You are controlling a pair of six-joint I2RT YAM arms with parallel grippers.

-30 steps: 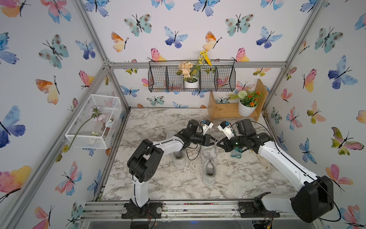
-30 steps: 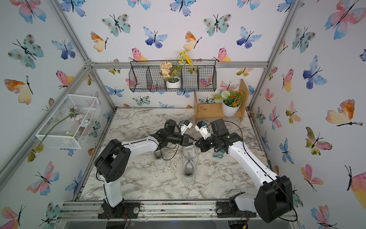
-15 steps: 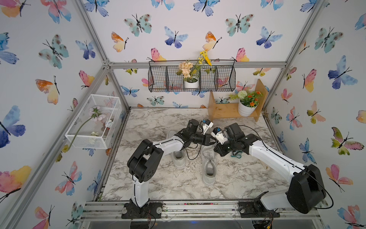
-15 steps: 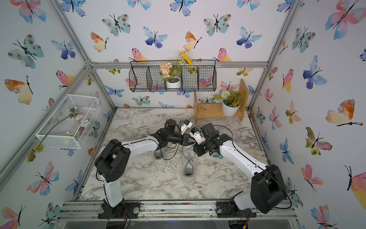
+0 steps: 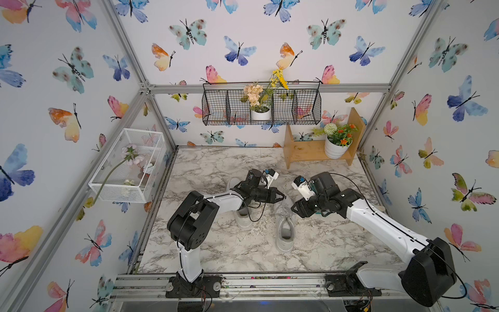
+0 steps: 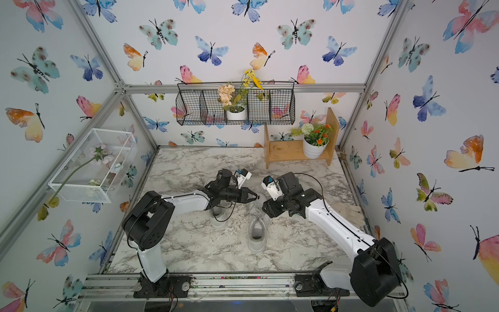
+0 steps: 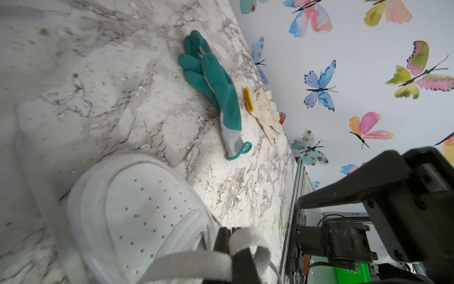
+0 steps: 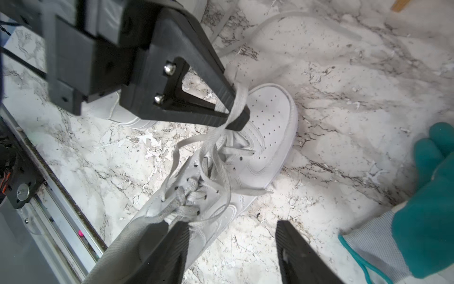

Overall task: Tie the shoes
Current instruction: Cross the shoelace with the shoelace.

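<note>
Two white shoes stand on the marble table. One shoe [image 5: 285, 229] [image 6: 257, 232] lies between the arms; the other shoe [image 5: 243, 217] is partly under the left arm. My left gripper [image 5: 281, 195] [image 6: 256, 196] hovers over the middle shoe's toe [image 7: 137, 209], shut on a white lace [image 7: 245, 237] that loops round its tip. The right wrist view shows that same pinch [image 8: 233, 110], with the lace [image 8: 211, 140] running down to a loose knot [image 8: 186, 194] on the shoe [image 8: 265, 137]. My right gripper [image 8: 231, 248] [image 5: 294, 209] is open beside the shoe.
A teal-green glove [image 7: 213, 83] [image 8: 430, 204] and a beige glove [image 7: 267, 115] lie right of the shoe. A wooden shelf [image 5: 305, 154] with a flower pot [image 5: 336, 148] stands at the back right. Wire baskets hang on the back wall [image 5: 262, 108] and left wall [image 5: 129, 167].
My right gripper has opened and let go of the lace, after swinging in toward the left gripper and dropping lower beside the shoe. The left gripper has stayed shut but moved left and a little toward the front.
</note>
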